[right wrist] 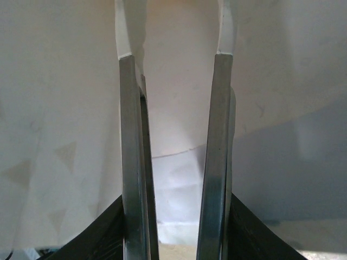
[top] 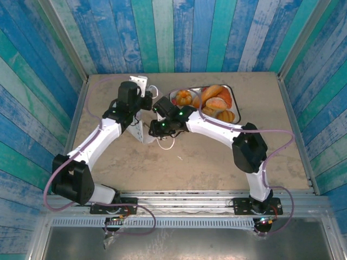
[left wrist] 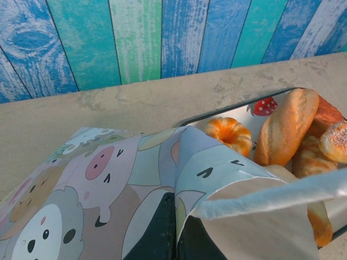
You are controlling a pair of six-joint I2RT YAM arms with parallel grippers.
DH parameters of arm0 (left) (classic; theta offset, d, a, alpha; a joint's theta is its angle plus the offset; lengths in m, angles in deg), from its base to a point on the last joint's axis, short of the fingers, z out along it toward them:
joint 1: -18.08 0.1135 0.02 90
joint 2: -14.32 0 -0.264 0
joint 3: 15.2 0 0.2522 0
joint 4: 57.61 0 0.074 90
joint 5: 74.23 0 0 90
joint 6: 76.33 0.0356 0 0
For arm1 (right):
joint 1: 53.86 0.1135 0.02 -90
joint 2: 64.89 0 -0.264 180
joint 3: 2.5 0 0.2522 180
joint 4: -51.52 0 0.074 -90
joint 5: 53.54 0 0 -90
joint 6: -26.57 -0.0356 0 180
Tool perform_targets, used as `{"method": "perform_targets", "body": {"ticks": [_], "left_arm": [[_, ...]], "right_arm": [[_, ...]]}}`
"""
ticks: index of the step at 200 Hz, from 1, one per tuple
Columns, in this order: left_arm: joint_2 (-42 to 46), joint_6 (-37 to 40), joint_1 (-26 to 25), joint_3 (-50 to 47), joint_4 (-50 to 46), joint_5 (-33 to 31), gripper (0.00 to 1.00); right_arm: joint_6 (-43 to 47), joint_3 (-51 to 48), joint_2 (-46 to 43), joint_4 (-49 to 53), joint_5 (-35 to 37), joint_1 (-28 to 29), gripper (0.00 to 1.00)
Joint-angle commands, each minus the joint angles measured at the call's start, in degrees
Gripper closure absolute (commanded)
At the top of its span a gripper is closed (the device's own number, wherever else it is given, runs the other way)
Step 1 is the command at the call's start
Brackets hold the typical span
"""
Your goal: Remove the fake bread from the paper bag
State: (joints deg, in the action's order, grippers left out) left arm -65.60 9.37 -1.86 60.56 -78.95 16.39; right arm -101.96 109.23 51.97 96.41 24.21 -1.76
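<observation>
Paper bag point(left wrist: 108, 173) sat left of centre on the table point(top: 190, 162), its rim pinched in the closed left jaws. Right jaws, narrowly parted and holding nothing, reached inside it. Fake bread point(top: 217, 102) lay piled in the tray point(left wrist: 241, 114) just beside, to the right.

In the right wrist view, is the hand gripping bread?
No, the right hand has its fingers apart with nothing between, the paper bag beyond.

No readable text, numbers or brands.
White paper bag with cartoon animal faces point(left wrist: 108, 181) carries drawings only, no letters. White tray with dark rim point(left wrist: 245, 115) has a red strawberry print point(left wrist: 264, 106), no words on it.
</observation>
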Motion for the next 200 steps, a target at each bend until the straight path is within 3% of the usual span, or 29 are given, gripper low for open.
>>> {"method": "perform_targets", "body": {"ticks": [1, 200], "left_arm": [[0.67, 2.41, -0.54, 0.95, -1.88, 1.74, 1.00], [1.44, 8.79, -3.16, 6.48, -10.86, 4.60, 1.00]], "right_arm": [[0.80, 1.65, 1.25, 2.17, 1.41, -0.30, 0.58], [6.48, 2.81, 7.39, -8.38, -5.24, -0.83, 0.58]]}}
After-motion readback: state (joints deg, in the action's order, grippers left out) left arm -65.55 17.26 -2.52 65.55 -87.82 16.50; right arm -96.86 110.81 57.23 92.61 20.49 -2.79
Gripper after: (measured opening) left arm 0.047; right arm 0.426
